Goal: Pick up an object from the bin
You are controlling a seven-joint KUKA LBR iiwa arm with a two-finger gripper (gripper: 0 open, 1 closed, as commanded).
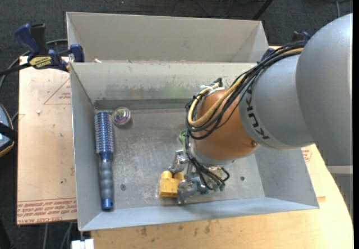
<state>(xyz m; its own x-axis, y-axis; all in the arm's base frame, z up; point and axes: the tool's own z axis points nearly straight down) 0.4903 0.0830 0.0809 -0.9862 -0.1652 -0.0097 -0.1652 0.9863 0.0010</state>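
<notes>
Grey arm (314, 91) reaches down into the bin (84, 130). The gripper (189, 189) sits low near the front wall, right against a small yellow block (168, 185); open or closed, cannot tell. Blue hairbrush (104, 152) well apart, left.

I see a small, chunky yellow plastic block (168, 185) lying on the floor of the grey metal bin (84, 147), close to the front wall and a little left of the middle. It looks roughly box-shaped, with a narrower bit at its back end. Its right side meets the gripper (184, 190), and I cannot tell whether they actually touch.
</notes>
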